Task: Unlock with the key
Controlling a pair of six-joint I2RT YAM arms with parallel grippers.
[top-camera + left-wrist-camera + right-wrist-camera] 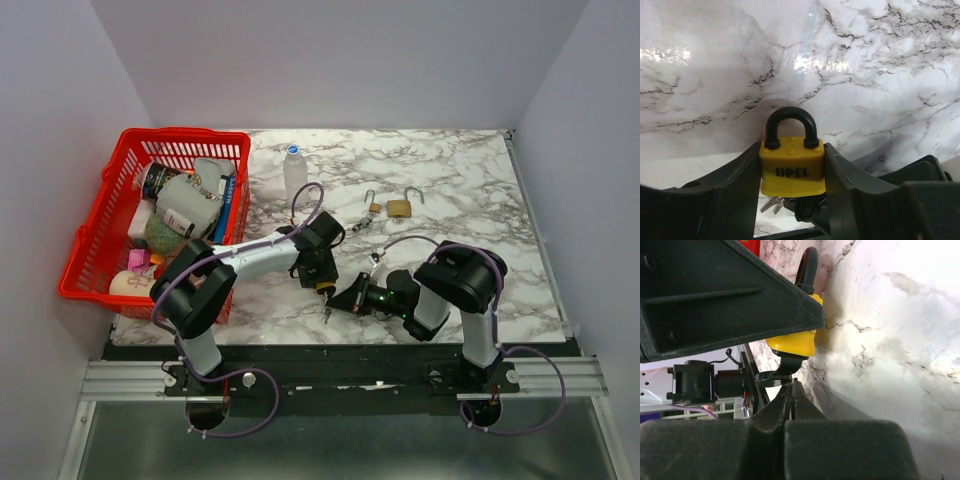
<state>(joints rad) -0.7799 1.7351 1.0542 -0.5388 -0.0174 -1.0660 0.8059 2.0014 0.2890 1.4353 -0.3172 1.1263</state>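
A yellow padlock with a black shackle, marked OPEL, is clamped upright between my left gripper's fingers; the shackle stands closed. In the top view this gripper hovers over the table's near middle. A black-headed key sticks out of the padlock's underside. My right gripper is shut on the key's head, right under the lock, and it shows in the top view. Spare keys dangle below the lock.
A red basket full of items stands at the left. A clear bottle stands behind the left arm. Two open brass padlocks and a small bunch of keys lie on the marble at centre back.
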